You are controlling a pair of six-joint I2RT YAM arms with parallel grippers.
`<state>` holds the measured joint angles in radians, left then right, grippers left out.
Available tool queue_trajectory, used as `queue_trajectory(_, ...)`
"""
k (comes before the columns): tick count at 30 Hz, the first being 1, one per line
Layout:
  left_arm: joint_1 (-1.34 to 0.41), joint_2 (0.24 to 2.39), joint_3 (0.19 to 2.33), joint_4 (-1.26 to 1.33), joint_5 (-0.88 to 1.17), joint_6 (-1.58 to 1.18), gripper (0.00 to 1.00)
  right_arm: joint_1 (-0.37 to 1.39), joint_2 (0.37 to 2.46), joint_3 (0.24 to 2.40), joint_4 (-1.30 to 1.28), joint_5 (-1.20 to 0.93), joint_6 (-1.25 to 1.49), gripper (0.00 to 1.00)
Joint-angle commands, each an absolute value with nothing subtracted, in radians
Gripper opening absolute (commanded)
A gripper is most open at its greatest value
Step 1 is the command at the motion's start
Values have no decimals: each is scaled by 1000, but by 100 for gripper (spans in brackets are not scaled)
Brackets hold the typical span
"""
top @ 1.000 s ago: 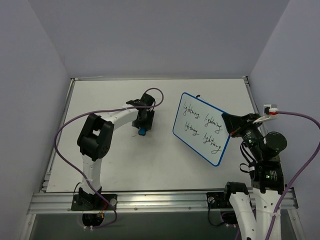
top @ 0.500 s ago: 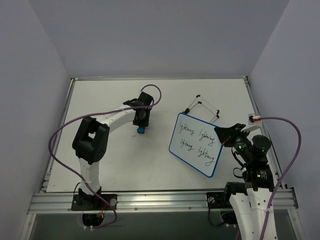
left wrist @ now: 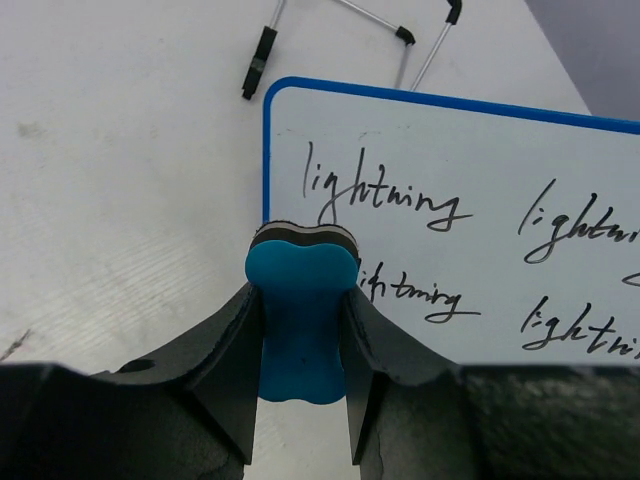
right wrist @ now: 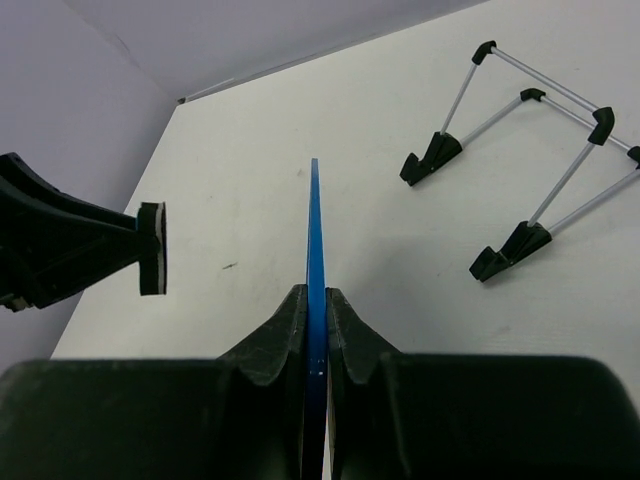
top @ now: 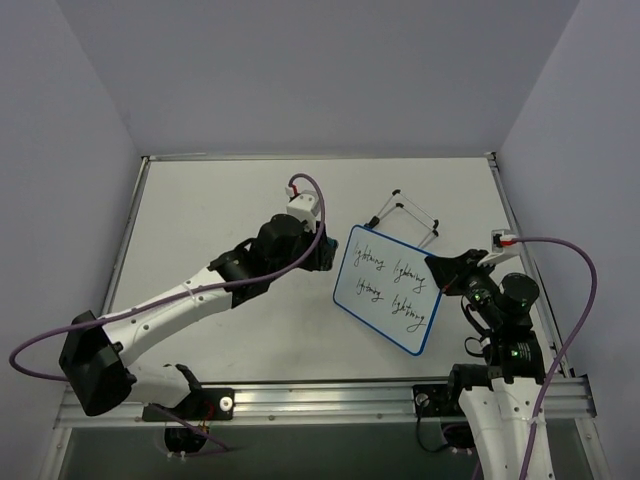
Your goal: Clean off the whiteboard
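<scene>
The whiteboard (top: 388, 288), white with a blue rim and dark cursive "lightning" written on it several times, is held up off the table by my right gripper (top: 443, 275), shut on its right edge. In the right wrist view the board shows edge-on (right wrist: 315, 230) between my fingers. My left gripper (top: 322, 255) is shut on the small blue eraser (left wrist: 300, 310), just left of the board's left rim. In the left wrist view the eraser's felt tip is at the board's (left wrist: 450, 220) left edge, by the writing.
The board's silver metal stand (top: 405, 215) lies apart on the table behind the board; it also shows in the right wrist view (right wrist: 530, 150) and the left wrist view (left wrist: 340, 30). Grey walls enclose the white table (top: 200, 220).
My left arm has swung right with the eraser, from mid-table to the board's left edge. My right gripper lowered the board.
</scene>
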<state>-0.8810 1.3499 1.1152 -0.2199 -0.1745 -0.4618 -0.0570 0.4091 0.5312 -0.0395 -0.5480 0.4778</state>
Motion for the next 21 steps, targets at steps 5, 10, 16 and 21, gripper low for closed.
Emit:
queue_trajectory(5, -899, 1393, 944, 352, -55, -468, 2, -48, 403, 535, 51, -618, 423, 0)
queue_trajectory(10, -900, 1506, 922, 508, -64, -515, 2, -46, 405, 552, 74, -632, 437, 0)
queue_trajectory(16, -899, 1640, 957, 612, -132, -528, 2, -44, 411, 574, 78, -637, 437, 0)
queue_trajectory(21, -899, 1683, 954, 644, -190, -535, 2, -37, 411, 580, 90, -658, 445, 0)
